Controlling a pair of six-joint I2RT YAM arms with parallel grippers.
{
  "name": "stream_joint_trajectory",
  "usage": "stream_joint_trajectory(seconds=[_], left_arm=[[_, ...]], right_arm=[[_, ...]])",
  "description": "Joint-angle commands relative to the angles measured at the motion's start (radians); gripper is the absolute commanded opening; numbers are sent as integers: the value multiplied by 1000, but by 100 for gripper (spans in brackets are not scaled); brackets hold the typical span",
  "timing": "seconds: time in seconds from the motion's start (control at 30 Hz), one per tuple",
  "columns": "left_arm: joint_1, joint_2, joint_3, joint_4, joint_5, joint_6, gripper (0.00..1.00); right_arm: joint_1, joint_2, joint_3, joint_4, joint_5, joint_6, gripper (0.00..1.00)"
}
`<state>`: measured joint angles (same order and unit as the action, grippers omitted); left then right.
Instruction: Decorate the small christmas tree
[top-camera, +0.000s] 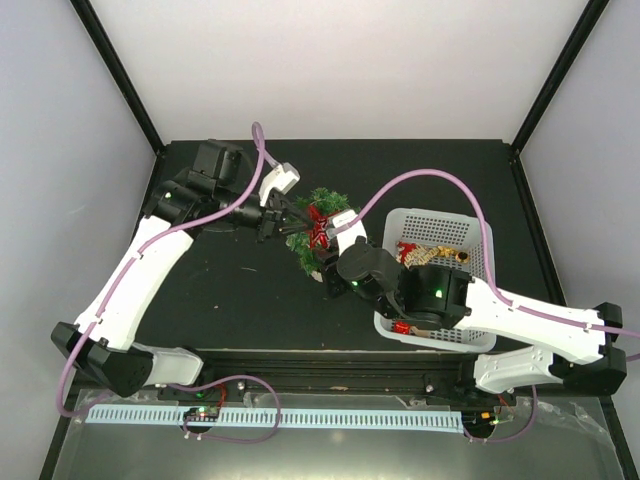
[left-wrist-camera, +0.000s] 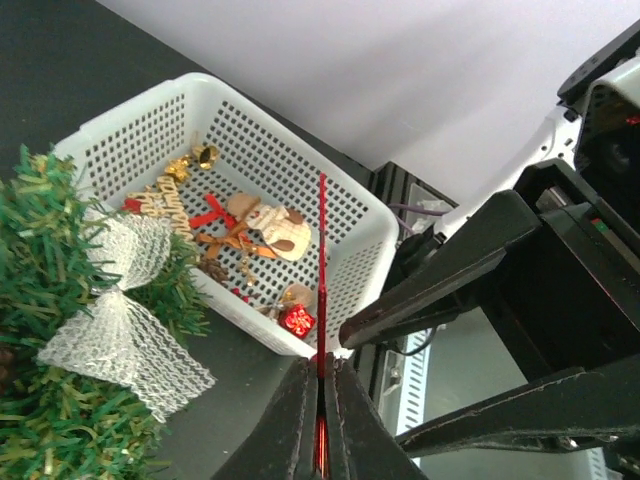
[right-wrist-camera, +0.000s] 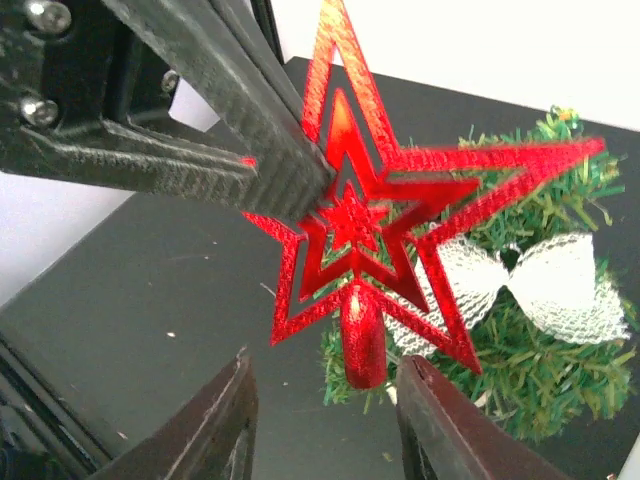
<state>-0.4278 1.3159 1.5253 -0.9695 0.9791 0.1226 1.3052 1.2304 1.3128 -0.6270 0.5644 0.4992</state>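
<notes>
Christmas tree (top-camera: 303, 243) sits mid-table, white basket (top-camera: 440, 213) just right, bare table (top-camera: 220, 300) left and near. Left wrist: left gripper (left-wrist-camera: 321, 400) clenched on red star (left-wrist-camera: 321, 250), seen edge-on. Right wrist: right gripper (right-wrist-camera: 330, 420) released, jaws clear either side of star's stem.

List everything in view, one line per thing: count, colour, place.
small christmas tree: one, dark green, on the table between the arms
bow: one, white mesh, on the tree
star: one, glittery red, held up above the tree
basket: one, white lattice, right of the tree
ornaments: several, red and gold, inside the basket
snowman figure: one, cream, inside the basket
table: one, black, under everything
cables: two, pink, running along the arms
left claw: one, black, shut on the star
right claw: one, black, open, a finger on each side of the star's stem
</notes>
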Motion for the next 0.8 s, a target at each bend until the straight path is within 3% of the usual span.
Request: stream_joint_trajectory(seconds=[0.0,0.17,0.4,0.6,0.77], left_arm=[[-6,9,100,-44,-54,49,2],[-3,39,239,-120,-149,113,1],[-8,140,458,-218,-305,277,1],[-43,289,692,-347,-415,392,2],[-103,351,771,-358,-520,443,2]], right_arm=[[5,-38,-17,43,37,19,48],[5,-134,-60,54,146,43,59],[4,-260,-127,-26,362,132,61],[-3,-247,-143,-107,385,196,61],[-7,-299,-193,-73,369,228,60]])
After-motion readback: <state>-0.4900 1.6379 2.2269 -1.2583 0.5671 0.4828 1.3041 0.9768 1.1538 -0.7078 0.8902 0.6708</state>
